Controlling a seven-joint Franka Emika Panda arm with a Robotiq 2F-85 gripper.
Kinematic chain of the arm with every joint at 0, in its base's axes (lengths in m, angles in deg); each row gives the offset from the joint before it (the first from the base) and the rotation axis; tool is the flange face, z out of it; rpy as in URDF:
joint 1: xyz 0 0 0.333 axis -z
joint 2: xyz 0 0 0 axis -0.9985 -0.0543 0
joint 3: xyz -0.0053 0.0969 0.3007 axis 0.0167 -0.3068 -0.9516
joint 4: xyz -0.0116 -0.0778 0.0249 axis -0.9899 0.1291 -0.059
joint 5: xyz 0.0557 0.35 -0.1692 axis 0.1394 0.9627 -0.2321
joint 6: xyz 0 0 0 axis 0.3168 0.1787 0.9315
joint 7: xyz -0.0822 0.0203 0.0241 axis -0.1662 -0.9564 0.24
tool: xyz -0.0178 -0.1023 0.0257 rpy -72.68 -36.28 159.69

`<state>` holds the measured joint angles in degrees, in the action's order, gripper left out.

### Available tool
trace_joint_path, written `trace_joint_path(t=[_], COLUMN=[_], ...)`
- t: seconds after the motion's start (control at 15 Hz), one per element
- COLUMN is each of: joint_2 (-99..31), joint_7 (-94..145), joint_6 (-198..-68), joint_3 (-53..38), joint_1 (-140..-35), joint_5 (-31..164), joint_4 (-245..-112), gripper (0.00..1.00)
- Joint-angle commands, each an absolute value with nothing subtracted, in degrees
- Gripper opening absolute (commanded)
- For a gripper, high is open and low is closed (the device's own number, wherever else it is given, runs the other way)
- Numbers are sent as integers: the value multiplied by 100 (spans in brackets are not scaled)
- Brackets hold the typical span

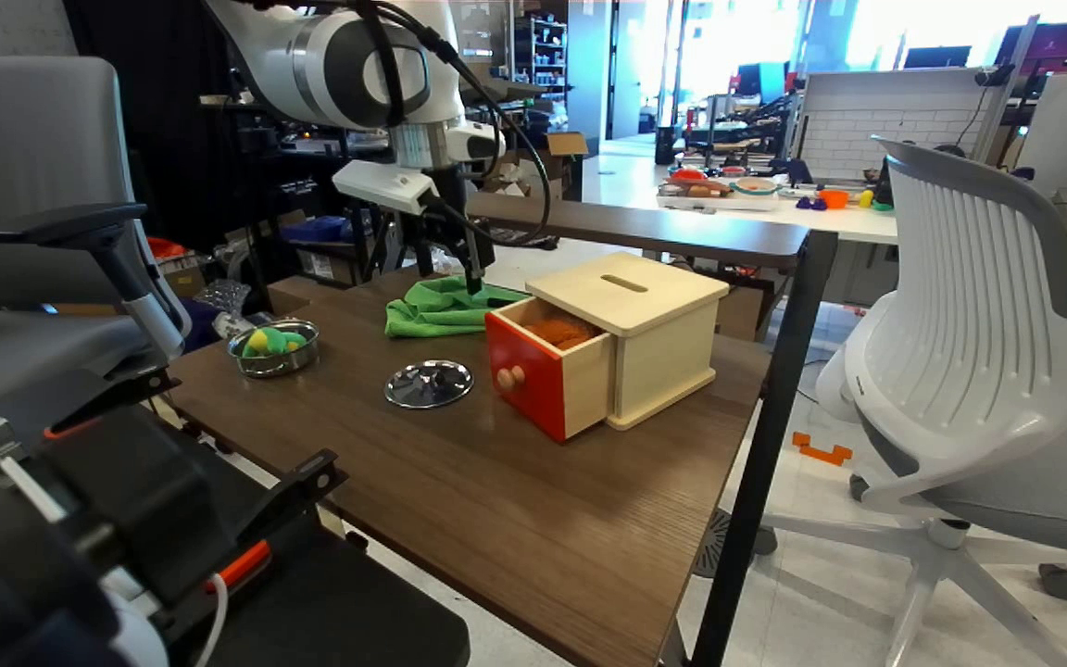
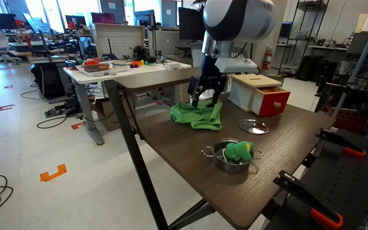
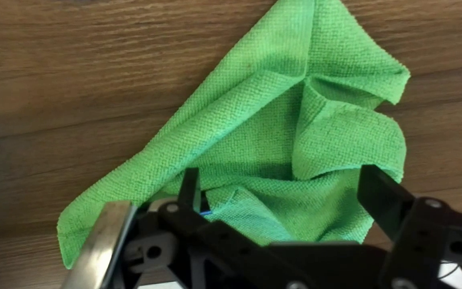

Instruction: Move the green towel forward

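Dark wood grain covers the counter [image 1: 496, 500], which stands in a busy workroom with a raised shelf [image 1: 626, 222] over one edge and clamps [image 2: 307, 197] by the opposite edge.

Near the shelf-side edge lies the green towel [image 2: 193, 116], loosely crumpled, with a long fold and a loop of cloth facing up in the wrist view. The hand [image 3: 281, 180] points down at it, fingers [image 3: 383, 200] spread wide, slack cloth in the gap and nothing pinched. Its tips are about level with the towel in both exterior views; whether they touch it I cannot tell.

I judge the step in hand to be taking hold, with the carry not yet begun. Next calls for setting the tips around a raised fold, closing until the cloth bunches, then drawing it along low. Closing too high might give a thin pinch that slips. Which way forward runs is not plain; toward the shelf-side edge little counter remains, so a move that way should be short.

Just beside the towel stands a wooden box [image 1: 668, 343], its red drawer [image 1: 533, 380] part-way out and best kept clear of trailing cloth. Farther toward the clamp-side edge lie a lid [image 1: 429, 383] and, toward a corner, a pot [image 2: 232, 166] with a green toy [image 2: 239, 150] inside.
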<state>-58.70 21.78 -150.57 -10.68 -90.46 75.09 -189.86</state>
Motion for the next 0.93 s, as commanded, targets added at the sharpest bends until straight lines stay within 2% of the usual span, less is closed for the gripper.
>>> trace_joint_path(t=[0.0, 0.47, 0.87], joint_2=[-6248, -6746, -6846], joint_7=[2330, 2314, 2340], joint_6=[-14902, -14803, -14854], joint_3=[-1065, -1048, -995], joint_1=[-9116, -9193, -9344], joint_5=[7292, 7215, 7037], joint_4=[-18506, -18062, -18199], gripper=[100, 100, 100])
